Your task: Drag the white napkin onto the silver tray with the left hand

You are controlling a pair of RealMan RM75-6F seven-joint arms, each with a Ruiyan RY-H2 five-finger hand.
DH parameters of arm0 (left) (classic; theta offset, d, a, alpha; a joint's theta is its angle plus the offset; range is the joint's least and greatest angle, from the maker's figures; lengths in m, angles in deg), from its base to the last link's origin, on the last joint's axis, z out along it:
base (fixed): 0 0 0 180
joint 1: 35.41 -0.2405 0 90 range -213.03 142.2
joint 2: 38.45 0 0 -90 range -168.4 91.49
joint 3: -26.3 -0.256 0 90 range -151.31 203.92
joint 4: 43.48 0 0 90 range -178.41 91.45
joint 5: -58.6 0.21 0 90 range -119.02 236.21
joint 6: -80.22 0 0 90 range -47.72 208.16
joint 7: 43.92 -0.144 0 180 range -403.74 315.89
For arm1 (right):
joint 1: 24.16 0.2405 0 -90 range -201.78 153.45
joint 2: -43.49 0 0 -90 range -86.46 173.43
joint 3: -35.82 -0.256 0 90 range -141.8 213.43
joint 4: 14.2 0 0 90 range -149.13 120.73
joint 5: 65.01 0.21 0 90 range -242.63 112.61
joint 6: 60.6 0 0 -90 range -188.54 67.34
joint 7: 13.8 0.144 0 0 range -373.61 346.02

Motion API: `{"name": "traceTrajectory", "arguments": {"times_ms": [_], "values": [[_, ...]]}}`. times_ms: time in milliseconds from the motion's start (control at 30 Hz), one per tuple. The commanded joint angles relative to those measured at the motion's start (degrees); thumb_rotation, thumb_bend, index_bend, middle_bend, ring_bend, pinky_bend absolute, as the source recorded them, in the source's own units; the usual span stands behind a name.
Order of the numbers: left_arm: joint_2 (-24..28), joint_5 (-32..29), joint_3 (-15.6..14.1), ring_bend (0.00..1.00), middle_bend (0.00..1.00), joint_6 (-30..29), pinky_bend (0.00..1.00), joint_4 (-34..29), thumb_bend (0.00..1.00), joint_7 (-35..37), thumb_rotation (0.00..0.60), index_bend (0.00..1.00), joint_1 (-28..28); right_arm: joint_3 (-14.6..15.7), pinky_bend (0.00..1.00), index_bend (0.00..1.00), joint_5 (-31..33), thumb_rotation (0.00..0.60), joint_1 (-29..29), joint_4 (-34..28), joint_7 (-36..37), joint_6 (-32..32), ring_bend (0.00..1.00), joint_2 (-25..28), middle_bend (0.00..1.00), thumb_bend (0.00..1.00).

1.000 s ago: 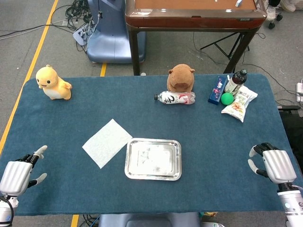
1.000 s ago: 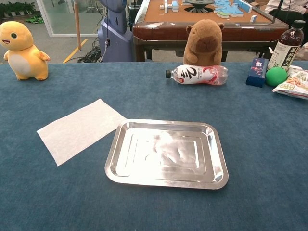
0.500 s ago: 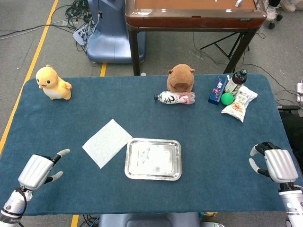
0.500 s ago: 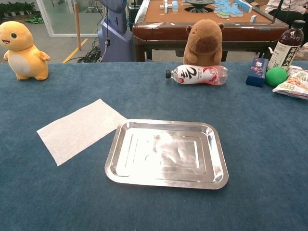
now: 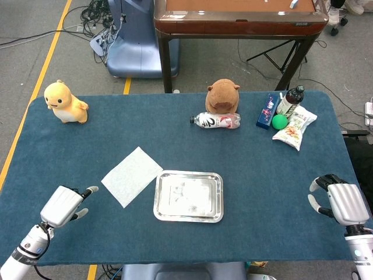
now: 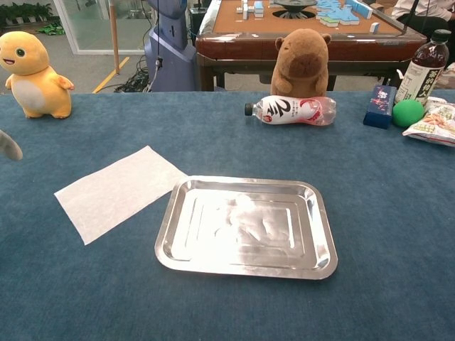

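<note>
White and flat, the napkin (image 5: 132, 175) lies on the blue tablecloth (image 5: 245, 169) just left of the silver tray (image 5: 188, 196), one corner close to the tray's left rim; from the head view I cannot tell whether they touch, and in the chest view the napkin's corner meets the tray's rim. Nothing lies in the tray.

The left hand (image 5: 63, 206) hovers near the front left of the table, close to the napkin's left corner but apart from it, fingers spread and holding nothing. In the chest view only a blurred fingertip (image 6: 8, 145) shows at the left edge. The right hand (image 5: 341, 202) sits at the front right edge, well apart from the tray, fingers loosely curled and apart around nothing.

Along the far side stand a yellow plush toy (image 5: 64, 102) at the left, a brown plush toy (image 5: 222, 96) with a plastic bottle (image 5: 215, 121) lying in front of it, and at the right a blue box (image 5: 267, 110), a dark bottle (image 5: 290, 101), a green ball (image 5: 280, 121) and a snack bag (image 5: 296, 128).
</note>
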Motion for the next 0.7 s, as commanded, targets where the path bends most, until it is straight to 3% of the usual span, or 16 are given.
{"name": "traceTrajectory", "arguments": {"times_ms": [33,100,133,233,367,700], "values": [[-0.30,-0.75,-0.32,0.31,0.37,1.19,0.53,-0.04,0.11,-0.45,0.600,0.36,0.43,0.02,0.49,0.53,-0.03,0.600,0.01,0.01,0.04,0.05,0.32,0.03,0.50,0.36],[-0.67,-0.85,-0.31,0.07,0.11,1.18,0.33,0.11,0.11,-0.42,0.600,0.36,0.63,0.05,0.49,0.53,-0.09,0.600,0.00,0.00,0.06,0.02,0.32,0.03,0.50,0.36],[-0.87,-0.72,-0.46,0.02,0.04,1.20,0.25,0.29,0.11,-0.03,0.600,0.36,0.81,0.05,0.49,0.53,-0.13,0.600,0.01,-0.01,0.09,0.01,0.32,0.03,0.50,0.36],[-0.97,-0.38,-1.05,0.00,0.00,1.94,0.09,0.74,0.11,0.51,0.600,0.37,1.38,0.04,0.49,0.53,-0.17,0.600,0.00,0.00,0.18,-0.03,0.32,0.05,0.50,0.36],[-2.22,-0.22,-1.35,0.00,0.00,2.85,0.03,2.19,0.11,0.49,0.600,0.37,2.29,-0.01,0.49,0.53,-0.16,0.600,-0.03,0.00,0.43,-0.12,0.32,0.10,0.50,0.35],[-7.46,0.38,-1.16,0.00,0.00,3.03,0.02,7.36,0.11,4.75,0.600,0.43,4.99,-0.04,0.49,0.53,-0.30,0.600,-0.05,-0.04,0.85,-0.24,0.32,0.20,0.50,0.36]]}}
